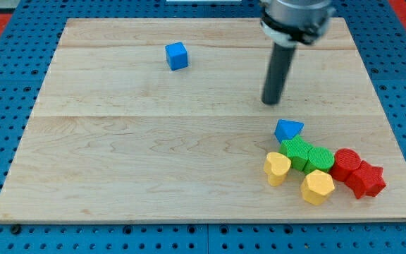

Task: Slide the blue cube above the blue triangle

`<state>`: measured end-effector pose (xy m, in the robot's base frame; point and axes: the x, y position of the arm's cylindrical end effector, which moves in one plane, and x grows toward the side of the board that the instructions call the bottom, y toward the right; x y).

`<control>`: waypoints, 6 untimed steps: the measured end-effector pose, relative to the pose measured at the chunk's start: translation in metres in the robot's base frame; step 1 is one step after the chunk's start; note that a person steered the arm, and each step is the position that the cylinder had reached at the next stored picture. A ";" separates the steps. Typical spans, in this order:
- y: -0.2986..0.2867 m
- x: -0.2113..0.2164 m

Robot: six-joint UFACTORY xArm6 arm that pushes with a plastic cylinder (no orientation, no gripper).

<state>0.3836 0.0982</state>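
Note:
The blue cube (177, 56) sits alone on the wooden board (118, 162) near the view's top, left of centre. The blue triangle (288, 130) lies at the view's right, at the top of a cluster of blocks. My tip (271, 102) is on the board just above and slightly left of the blue triangle, apart from it, and far to the right of the blue cube.
Below the blue triangle lie a green block (299, 153), a second green block (321, 159), a yellow heart-like block (277, 168), a yellow hexagon (318, 187), a red block (346, 164) and a red star (366, 179). The blue pegboard (5, 77) surrounds the board.

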 end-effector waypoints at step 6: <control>-0.161 -0.154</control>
<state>0.2300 -0.0629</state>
